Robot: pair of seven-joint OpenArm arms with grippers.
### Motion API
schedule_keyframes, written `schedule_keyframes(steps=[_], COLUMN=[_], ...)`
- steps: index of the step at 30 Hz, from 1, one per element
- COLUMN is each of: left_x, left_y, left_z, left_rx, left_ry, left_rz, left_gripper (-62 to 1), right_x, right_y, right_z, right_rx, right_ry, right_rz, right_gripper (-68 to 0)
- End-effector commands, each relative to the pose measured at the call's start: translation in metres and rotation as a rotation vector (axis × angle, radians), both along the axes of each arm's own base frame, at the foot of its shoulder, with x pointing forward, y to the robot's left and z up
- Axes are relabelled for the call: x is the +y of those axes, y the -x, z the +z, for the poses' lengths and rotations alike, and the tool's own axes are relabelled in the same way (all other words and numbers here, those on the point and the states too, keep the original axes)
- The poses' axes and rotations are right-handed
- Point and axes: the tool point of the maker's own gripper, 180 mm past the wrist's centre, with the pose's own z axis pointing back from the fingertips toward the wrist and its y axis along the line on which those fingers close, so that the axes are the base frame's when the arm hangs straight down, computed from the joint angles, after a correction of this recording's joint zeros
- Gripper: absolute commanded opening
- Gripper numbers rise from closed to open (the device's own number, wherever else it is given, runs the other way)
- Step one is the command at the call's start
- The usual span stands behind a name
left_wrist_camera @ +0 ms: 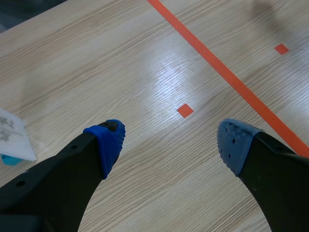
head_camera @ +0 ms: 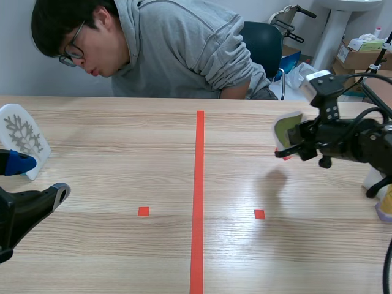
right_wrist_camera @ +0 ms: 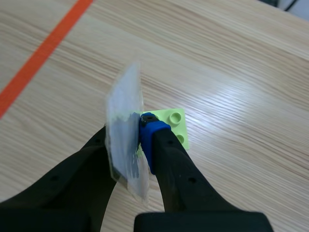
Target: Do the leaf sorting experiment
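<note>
We see the right fingers (right_wrist_camera: 174, 166) raised above the table (head_camera: 122, 141), pinched on one leaf card (right_wrist_camera: 124, 130) with a green block (right_wrist_camera: 177, 121), left fingers (left_wrist_camera: 105, 142) higher, spread wide, empty, near a second card (head_camera: 21, 135), at least three cards total.

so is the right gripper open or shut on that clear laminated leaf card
Shut on it: the right gripper pinches the clear laminated leaf card between both fingers.

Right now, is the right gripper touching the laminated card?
Touching. The right wrist view shows the laminated card pressed between the two fingers of the right gripper, with no gap on either side.
</note>
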Motion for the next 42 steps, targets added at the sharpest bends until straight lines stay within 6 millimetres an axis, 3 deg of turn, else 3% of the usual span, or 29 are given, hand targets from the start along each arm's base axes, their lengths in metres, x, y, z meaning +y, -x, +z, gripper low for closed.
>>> schedule_keyframes(steps=[1, 4, 10, 16, 26, 38, 42], left_x=[-0.004, -0.004, -0.004, -0.004, -0.004, -0.004, -0.004], left_y=[-0.001, -0.001, -0.001, -0.001, -0.001, -0.001, -0.001], left_z=[0.006, 0.006, 0.006, 0.006, 0.006, 0.006, 0.006], left_rx=[-0.019, -0.02, -0.019, -0.019, -0.019, -0.019, -0.019], left_ry=[0.018, 0.018, 0.017, 0.017, 0.017, 0.017, 0.017], left_rz=[-0.005, -0.005, -0.005, -0.005, -0.005, -0.005, -0.005], left_gripper=[-18.1, -18.1, -18.1, -18.1, -18.1, -18.1, -18.1], right_x=[-0.022, -0.051, -0.082, -0.097, -0.103, -0.102, -0.097], right_y=[-0.012, -0.016, -0.021, -0.016, -0.013, -0.011, -0.002], right_z=[0.01, 0.004, -0.005, -0.02, -0.022, -0.022, -0.013], right_rx=[-0.025, -0.015, 0.008, 0.046, 0.052, 0.063, 0.046], right_ry=[0.015, 0.0, -0.028, -0.032, -0.035, -0.026, 0.012], right_rz=[-0.043, -0.121, -0.233, -0.304, -0.331, -0.316, -0.282], right_gripper=[-66.3, -66.3, -66.3, -66.3, -65.4, -37.2, -29.9])
